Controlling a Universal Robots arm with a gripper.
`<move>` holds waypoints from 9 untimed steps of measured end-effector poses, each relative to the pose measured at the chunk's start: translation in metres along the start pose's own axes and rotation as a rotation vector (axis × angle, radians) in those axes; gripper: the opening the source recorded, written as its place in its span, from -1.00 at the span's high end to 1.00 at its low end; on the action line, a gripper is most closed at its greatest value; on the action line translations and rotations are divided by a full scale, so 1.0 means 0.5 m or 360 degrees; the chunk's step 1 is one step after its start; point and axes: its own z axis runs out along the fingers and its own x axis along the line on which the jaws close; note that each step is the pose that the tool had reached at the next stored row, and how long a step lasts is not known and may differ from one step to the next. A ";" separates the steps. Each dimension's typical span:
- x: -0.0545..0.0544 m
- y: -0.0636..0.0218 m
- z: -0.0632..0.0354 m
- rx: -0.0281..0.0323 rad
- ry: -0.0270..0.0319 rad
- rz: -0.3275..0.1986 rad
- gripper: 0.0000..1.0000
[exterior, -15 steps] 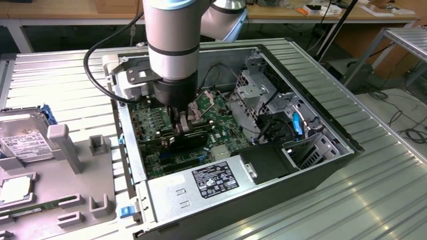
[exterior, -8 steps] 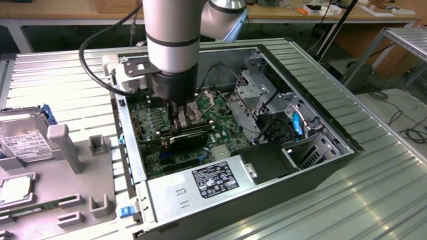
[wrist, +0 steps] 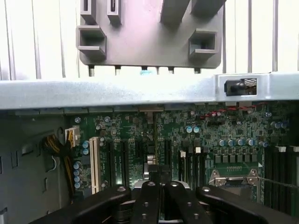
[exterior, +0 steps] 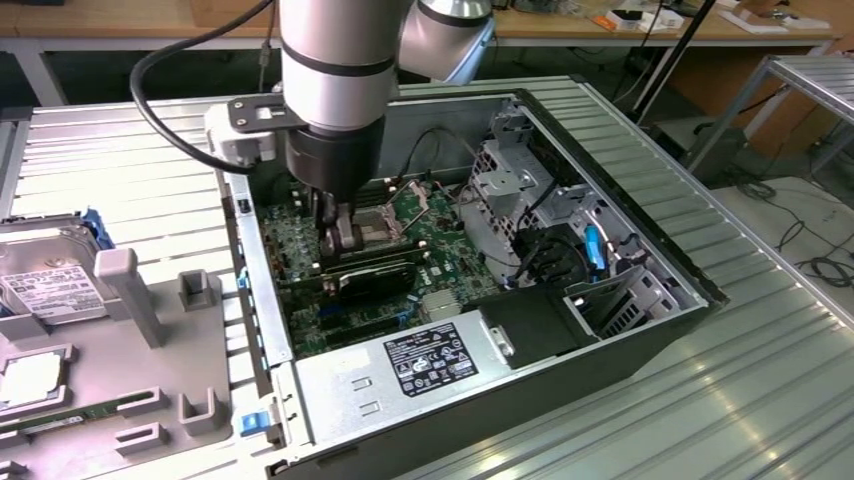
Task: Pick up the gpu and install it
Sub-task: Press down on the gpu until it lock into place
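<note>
The arm was seen reaching down into the open computer case (exterior: 674,265), which lay on its side on a ribbed metal table (exterior: 747,380). The gripper (exterior: 343,232) was positioned low over the green motherboard (exterior: 441,245), with its fingers drawn together. The gpu (exterior: 376,277), a thin black card, was observed standing upright on the board beside the fingertips, at the slot region near the centre of the case. The fingers were not pinching the card's edge; whether they pressed on it could not be told.

In the wrist view the black finger links (wrist: 161,203) were seen closed against each other above the rows of expansion slots (wrist: 126,158); a white slot (wrist: 95,163) stood just beside them, and the case wall (wrist: 117,91) ran across behind the board.

A silver power supply (exterior: 400,375) with a black label was noted at the case's near end, and a drive cage (exterior: 514,165) toward the exterior view's right. A grey parts fixture (exterior: 147,330) lay beside the case on the exterior view's left, with a silver hard drive (exterior: 54,290) resting in it.
</note>
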 end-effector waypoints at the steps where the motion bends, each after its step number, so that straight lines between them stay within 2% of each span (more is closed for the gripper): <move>1: 0.000 0.003 -0.003 -0.00263 -0.00082 0.0000 0.79; 3: 0.000 0.006 -0.006 -0.00504 -0.00158 0.0000 0.79; 5: 0.001 0.010 -0.010 -0.00800 -0.00261 0.0001 0.79; 7: 0.001 0.014 -0.012 -0.01030 -0.00348 0.0001 0.79; 8: 0.001 0.024 -0.012 -0.01090 -0.00351 0.0001 0.79; 9: 0.002 0.036 -0.012 -0.01092 -0.00354 0.0001 0.79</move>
